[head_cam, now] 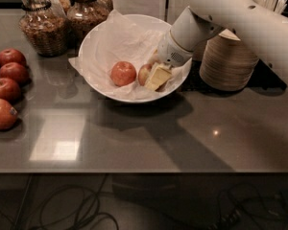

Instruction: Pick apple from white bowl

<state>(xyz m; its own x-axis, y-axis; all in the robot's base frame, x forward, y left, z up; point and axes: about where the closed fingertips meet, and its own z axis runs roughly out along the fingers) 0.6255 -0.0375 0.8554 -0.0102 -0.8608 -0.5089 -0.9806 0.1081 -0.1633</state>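
Observation:
The white bowl [98, 42], lined with crinkled white paper, stands at the back middle of the grey table. Two apples lie in it. The dull red, pale-blotched apple [144, 73] lies at the right of the bowl and is partly hidden by my gripper [156, 75]. The gripper reaches down into the bowl from the upper right and sits right against this apple. A more evenly red-orange apple [123, 73] lies free just left of it.
Several darker red apples [7, 87] lie at the table's left edge. Two glass jars [41, 25] stand behind the bowl on the left. A stack of beige disposable bowls [228, 63] stands right of the bowl, under my arm.

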